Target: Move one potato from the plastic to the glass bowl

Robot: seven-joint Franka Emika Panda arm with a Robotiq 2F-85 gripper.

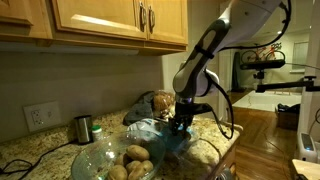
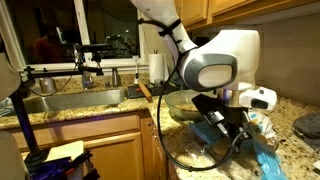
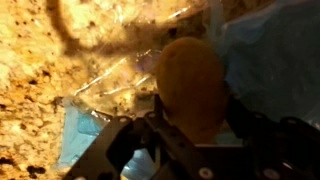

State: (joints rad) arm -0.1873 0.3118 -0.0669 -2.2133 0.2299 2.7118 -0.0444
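The potato (image 3: 190, 80) is sitting between the jaws, which are clenching it by its lower flanks in the wrist view. It appears to be hanging just over the plastic (image 3: 272, 60), whose crinkled blue film is showing on either side. Judgement: it is firm, fairly heavy, rounded and dry-skinned, so it is liable to pivot in a narrow hold; gripping across the thick middle is advisable. The glass bowl (image 1: 105, 155) is standing just beside on the table (image 1: 30, 150), holding several potatoes (image 1: 135, 154).

potato (image 3: 192, 85): brown, oval, between fingers (image 3: 118, 150) (upright) | plastic (image 3: 275, 60): light-blue, beneath it | glass bowl (image 1: 92, 155): clear, holds potatoes (image 1: 135, 154)
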